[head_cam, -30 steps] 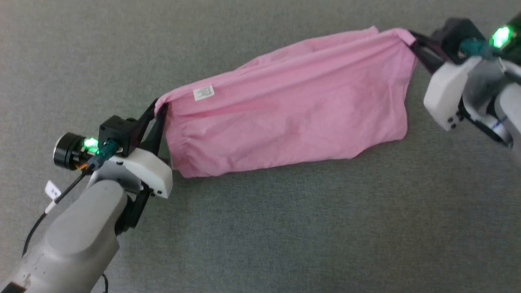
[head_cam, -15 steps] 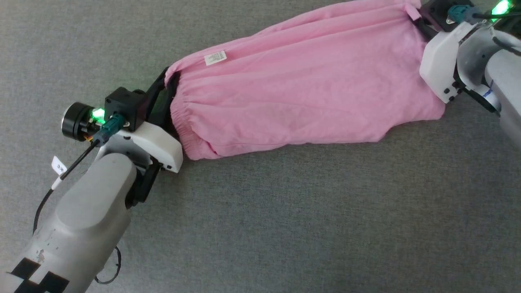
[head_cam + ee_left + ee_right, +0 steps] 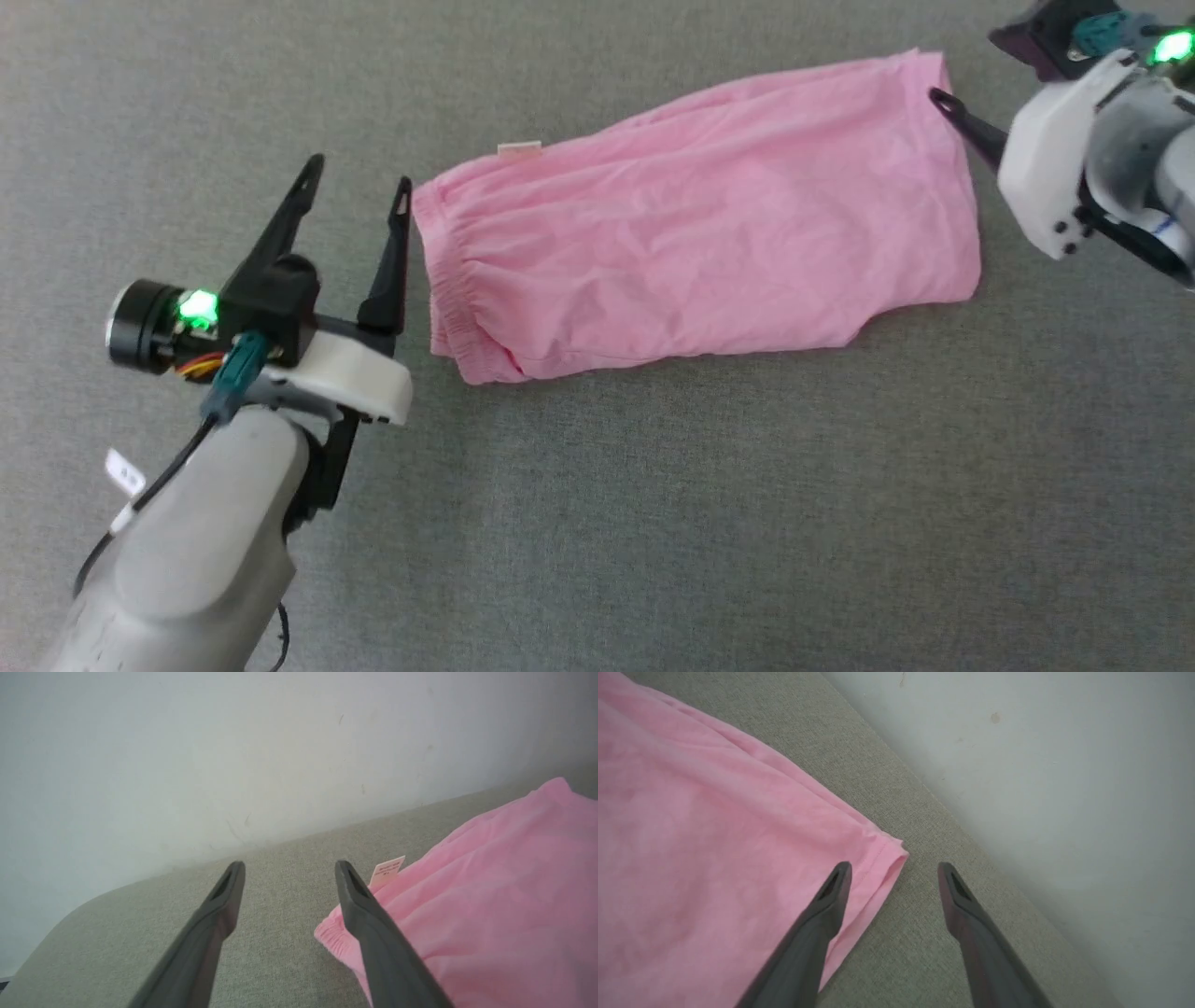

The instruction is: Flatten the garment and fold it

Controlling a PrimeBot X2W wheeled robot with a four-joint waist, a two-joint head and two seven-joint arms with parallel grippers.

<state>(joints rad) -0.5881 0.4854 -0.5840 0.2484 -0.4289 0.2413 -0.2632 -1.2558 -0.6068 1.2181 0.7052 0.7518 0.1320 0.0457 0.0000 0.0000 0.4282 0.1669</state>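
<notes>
The pink garment [image 3: 700, 215] lies spread on the grey fabric surface, its gathered waistband [image 3: 448, 299] at the left and its leg hem at the right. A small white tag [image 3: 519, 147] sticks out at its upper left edge. My left gripper [image 3: 359, 182] stands open just left of the waistband, holding nothing; the left wrist view shows the garment [image 3: 490, 914] and tag [image 3: 387, 870] beside its right finger. My right gripper [image 3: 894, 865] is open over the hem corner [image 3: 889, 851]; one of its fingers [image 3: 966, 126] shows beside the garment's right edge.
The grey fabric surface [image 3: 653, 523] stretches wide in front of the garment. A pale wall [image 3: 233, 756] rises behind the surface's far edge, close to both grippers in the wrist views.
Both grippers have opened and let go of the garment, which now lies flat on the surface. The left gripper has risen a little, just left of the waistband.
</notes>
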